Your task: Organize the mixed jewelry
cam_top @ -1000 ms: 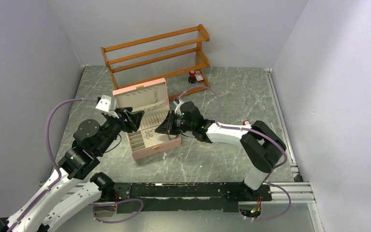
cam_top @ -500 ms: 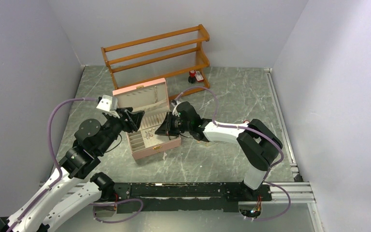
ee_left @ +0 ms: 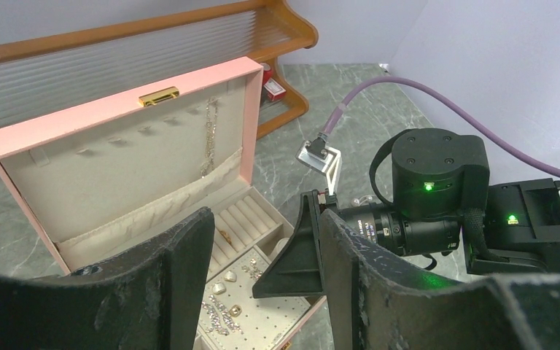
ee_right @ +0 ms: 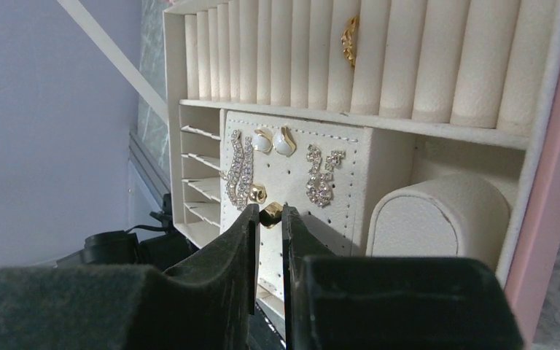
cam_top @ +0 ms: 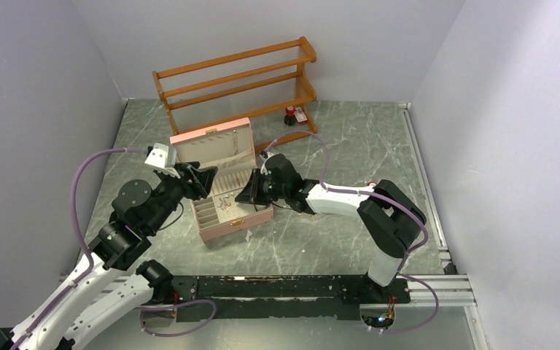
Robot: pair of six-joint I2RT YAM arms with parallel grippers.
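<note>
The open pink jewelry box [cam_top: 222, 230] stands mid-table with its lid up. My right gripper [ee_right: 270, 215] is shut on a small gold earring [ee_right: 271, 214] just above the box's white perforated pad [ee_right: 350, 182]. On that pad sit crystal drop earrings [ee_right: 237, 171], pearl studs [ee_right: 273, 141] and a gold stud [ee_right: 257, 194]. A gold ring [ee_right: 349, 41] sits in the ring rolls. My left gripper [ee_left: 262, 277] is open and empty, hovering over the box's left side; it also shows in the top view [cam_top: 200, 179], facing my right gripper [cam_top: 248, 192].
A wooden two-tier rack [cam_top: 237, 80] stands at the back. A red-capped black bottle [cam_top: 290, 114] and a small red-and-white item sit by its right end. A necklace [ee_left: 208, 138] hangs inside the box lid. Grey walls close in on both sides.
My right gripper has shifted slightly left over the box with the earring. My left arm has barely moved.
</note>
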